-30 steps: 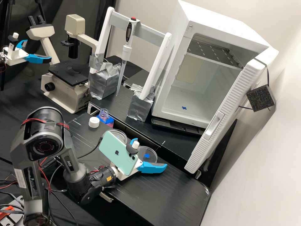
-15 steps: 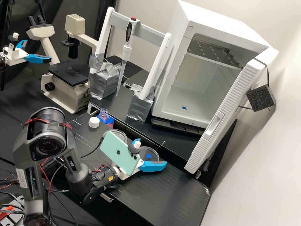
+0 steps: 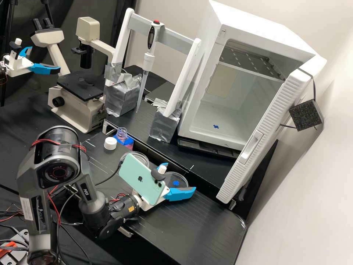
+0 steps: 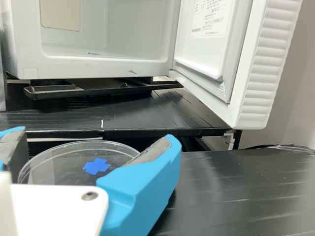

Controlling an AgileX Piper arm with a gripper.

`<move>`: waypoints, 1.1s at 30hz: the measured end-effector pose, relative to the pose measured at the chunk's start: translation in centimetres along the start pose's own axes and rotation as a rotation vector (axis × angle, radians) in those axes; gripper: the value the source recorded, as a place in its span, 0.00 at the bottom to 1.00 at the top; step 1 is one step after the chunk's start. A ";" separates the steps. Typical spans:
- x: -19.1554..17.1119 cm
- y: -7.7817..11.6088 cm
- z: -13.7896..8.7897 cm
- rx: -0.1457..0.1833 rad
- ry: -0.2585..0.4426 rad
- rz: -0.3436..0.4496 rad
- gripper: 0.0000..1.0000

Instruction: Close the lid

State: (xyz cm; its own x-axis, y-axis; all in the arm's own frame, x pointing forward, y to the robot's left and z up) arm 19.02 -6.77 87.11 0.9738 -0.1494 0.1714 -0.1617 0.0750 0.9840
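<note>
Your end effector (image 3: 180,176) stood closed on the blue-marked petri piece (image 4: 66,163), presumably to set it down.

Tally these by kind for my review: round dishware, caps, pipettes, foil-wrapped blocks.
Clear round plastic dishes or lids, any stacked pieces counted as one: 2
White round plastic cap: 1
White pipette with red button: 1
Silver foil-wrapped blocks: 2
Total: 6

Pale wall (image 3: 305,206) — softly shadowed, black drape (image 3: 92,8), black bench (image 3: 206,221)
</note>
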 end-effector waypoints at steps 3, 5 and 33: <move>0.0 0.0 0.0 0.000 -0.001 -0.001 0.00; 0.0 0.0 0.0 0.004 -0.001 -0.001 0.00; -5.1 0.1 -5.4 0.132 0.206 -0.080 1.00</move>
State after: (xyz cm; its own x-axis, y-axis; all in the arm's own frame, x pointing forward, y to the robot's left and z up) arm 14.85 -0.70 86.07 0.9942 0.0553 0.0923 -0.0889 -0.0604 0.9942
